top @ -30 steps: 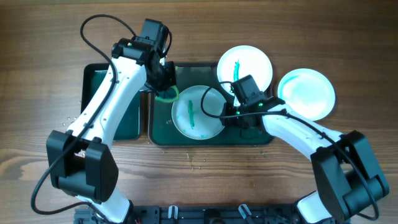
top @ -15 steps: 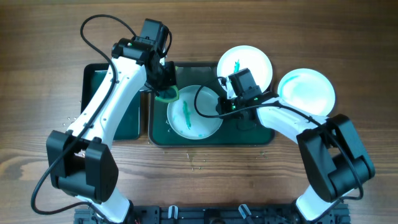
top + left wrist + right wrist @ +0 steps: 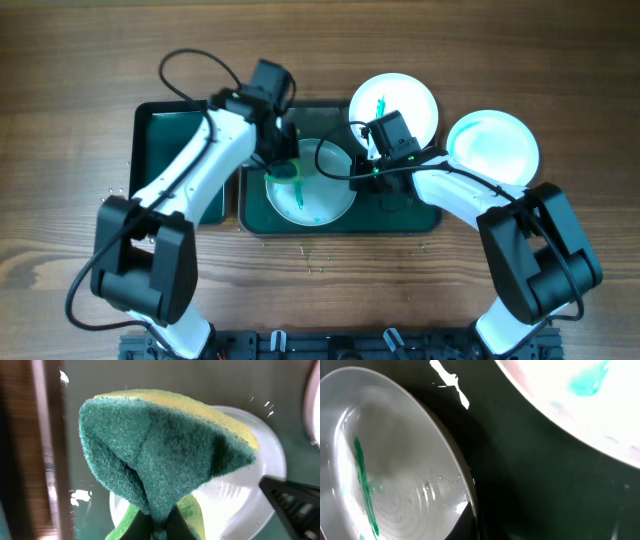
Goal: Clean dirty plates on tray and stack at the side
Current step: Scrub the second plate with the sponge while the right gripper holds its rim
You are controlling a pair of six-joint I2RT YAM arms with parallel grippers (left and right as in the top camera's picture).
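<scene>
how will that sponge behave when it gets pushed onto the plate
Probably floppy: the sponge buckles into a crease where the left gripper pinches it. Likely light for its bulk, since yellow foam shows behind the green face. That coarse green face should drag rather than slide on the plate.

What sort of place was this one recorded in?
Probably a robotics lab bench staged for dishwashing, not a kitchen: robot arms at a wooden table, a green tray holding a smeared plate, a scrub sponge.
</scene>
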